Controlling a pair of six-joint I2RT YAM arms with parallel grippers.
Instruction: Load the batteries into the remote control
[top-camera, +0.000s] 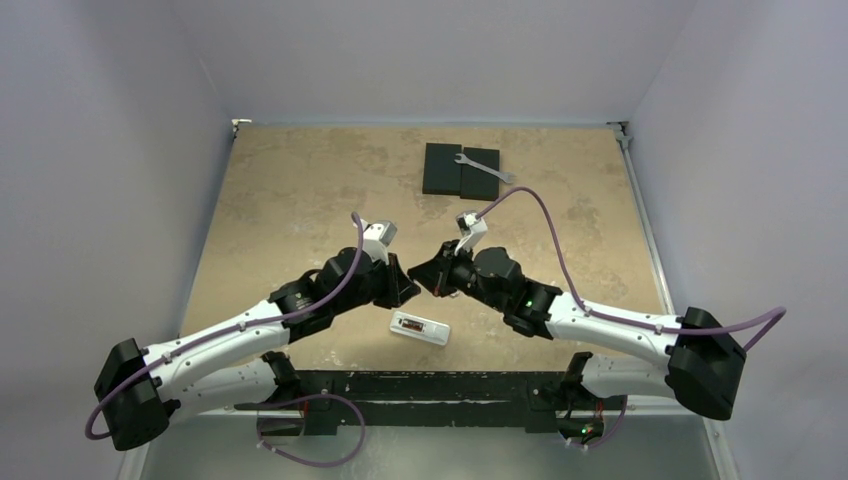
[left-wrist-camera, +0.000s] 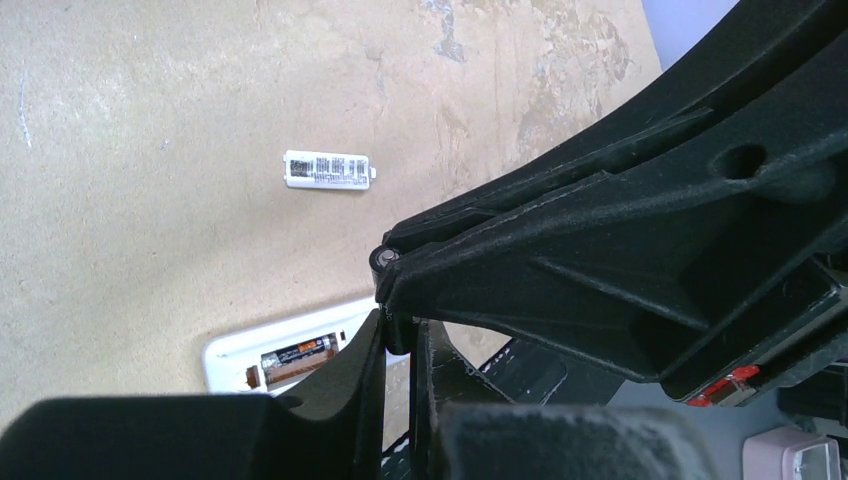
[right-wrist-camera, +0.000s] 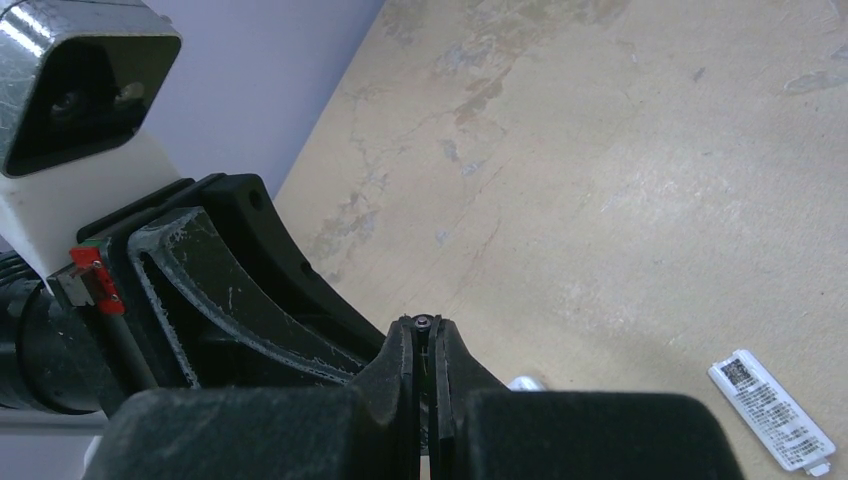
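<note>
The white remote control (top-camera: 420, 328) lies back-up near the table's front edge, and one battery (left-wrist-camera: 300, 357) sits in its open recess (left-wrist-camera: 262, 372). Above it the two arms meet tip to tip. A second battery (left-wrist-camera: 387, 260), dark with a metal end, stands upright between them. My right gripper (right-wrist-camera: 424, 335) is shut on it, the battery's end (right-wrist-camera: 424, 322) showing at the fingertips. My left gripper (left-wrist-camera: 398, 338) is shut on the lower part of the same battery. In the top view the left gripper (top-camera: 404, 281) and right gripper (top-camera: 432, 275) touch and hide the battery.
The white battery cover (left-wrist-camera: 328, 169) lies loose on the table beyond the remote; the right wrist view has the cover (right-wrist-camera: 772, 408) at lower right. Two flat black blocks (top-camera: 448, 168) with a silver wrench (top-camera: 486, 168) across them lie at the back.
</note>
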